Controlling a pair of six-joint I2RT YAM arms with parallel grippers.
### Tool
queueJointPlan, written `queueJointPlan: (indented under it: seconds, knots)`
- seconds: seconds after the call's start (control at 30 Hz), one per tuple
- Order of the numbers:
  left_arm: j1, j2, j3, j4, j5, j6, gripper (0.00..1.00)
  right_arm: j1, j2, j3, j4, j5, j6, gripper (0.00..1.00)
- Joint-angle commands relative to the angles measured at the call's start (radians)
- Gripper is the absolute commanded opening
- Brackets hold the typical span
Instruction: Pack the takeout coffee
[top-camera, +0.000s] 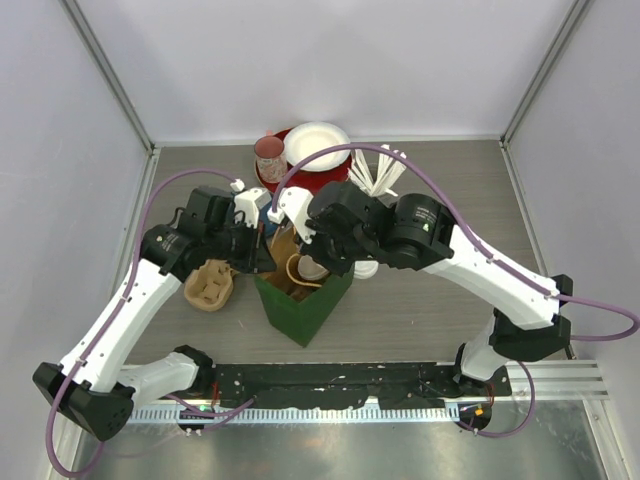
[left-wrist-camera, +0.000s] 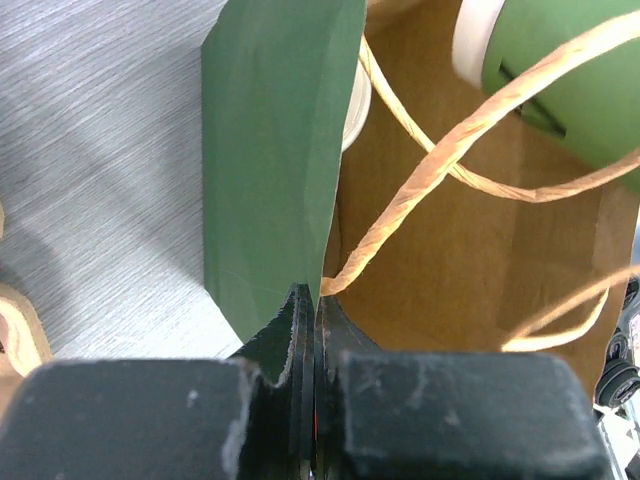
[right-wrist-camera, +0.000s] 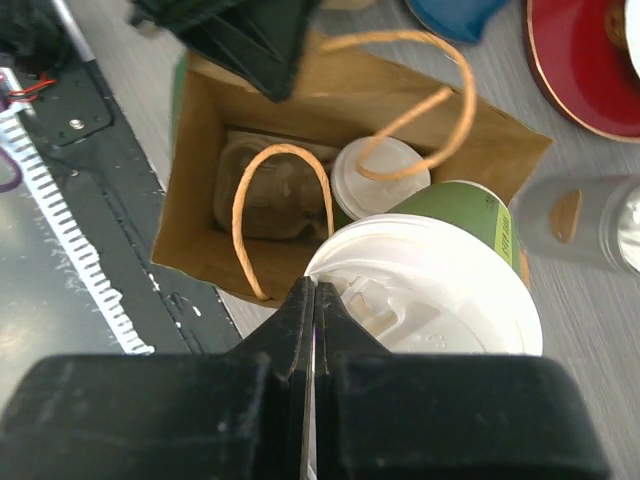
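cup (right-wrist-camera: 455, 208) hangs over bag (right-wrist-camera: 200, 170), lid (right-wrist-camera: 430, 295) pinched by right gripper (right-wrist-camera: 313, 292); left gripper (left-wrist-camera: 314, 300) pinches bag wall.

The paper bag (left-wrist-camera: 270, 150) is matt green outside and brown kraft inside, its handles (left-wrist-camera: 450, 150) rough twisted paper cord, the sip lid (right-wrist-camera: 440, 290) smooth white plastic on a matt green paper cup (right-wrist-camera: 465, 215), the table (left-wrist-camera: 100, 150) brushed grey woodgrain.

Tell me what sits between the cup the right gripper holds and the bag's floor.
A twine handle loops across the bag's mouth right beside the held cup; another lidded cup already stands inside. A clear plastic container lies beside it.
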Motion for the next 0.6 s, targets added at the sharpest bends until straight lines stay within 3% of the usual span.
queueJointPlan:
  seconds: [0.0,0.23,0.4,0.57]
  knots:
    - [0.002,-0.008,0.014,0.054,0.034,-0.014,0.0,0.019,0.015,0.02,0.09,-0.134,-0.066,0.01]
    - [0.001,-0.012,0.011,0.046,0.028,0.032,0.0,0.021,0.03,0.048,0.076,-0.126,-0.083,0.01]
    - [-0.01,-0.003,0.037,0.026,-0.003,0.171,0.0,0.021,0.048,0.14,0.033,-0.048,-0.08,0.01]
    - [-0.025,0.009,0.057,0.0,0.002,0.219,0.0,0.021,0.056,0.18,-0.015,0.006,-0.064,0.01]
